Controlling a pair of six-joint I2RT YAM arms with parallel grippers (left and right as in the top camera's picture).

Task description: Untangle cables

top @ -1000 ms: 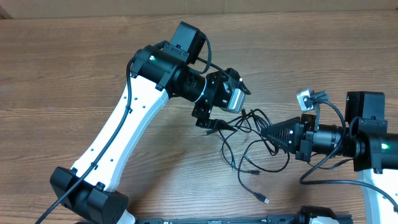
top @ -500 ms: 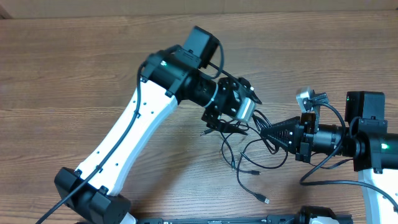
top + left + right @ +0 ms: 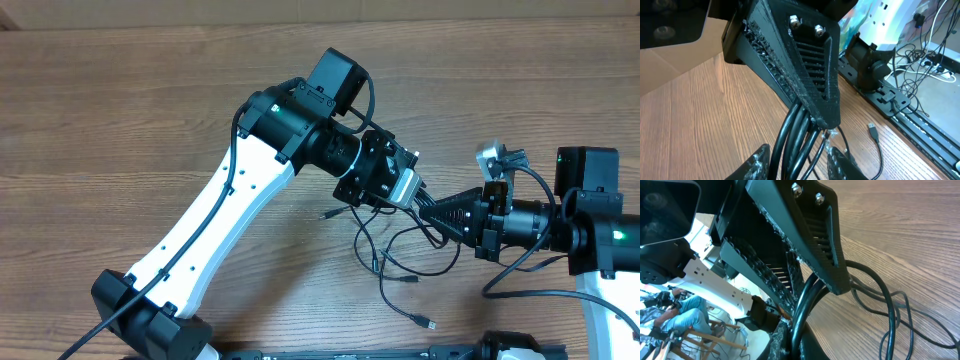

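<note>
Your right fingers (image 3: 458, 212) are clamped tight on the cables (image 3: 797, 137), which leave their tip as a bundle. Your left fingers (image 3: 756, 161) sit one on each side of that bundle just beyond the tip, narrowly parted; you cannot tell whether they press it. The remaining cable trails in loose loops over the worktop (image 3: 120, 120), ending in a plug (image 3: 428, 322).

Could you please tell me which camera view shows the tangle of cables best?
The overhead view: the cables lie with most loops and plugs visible. Each wrist view shows only a few close-up strands.
</note>
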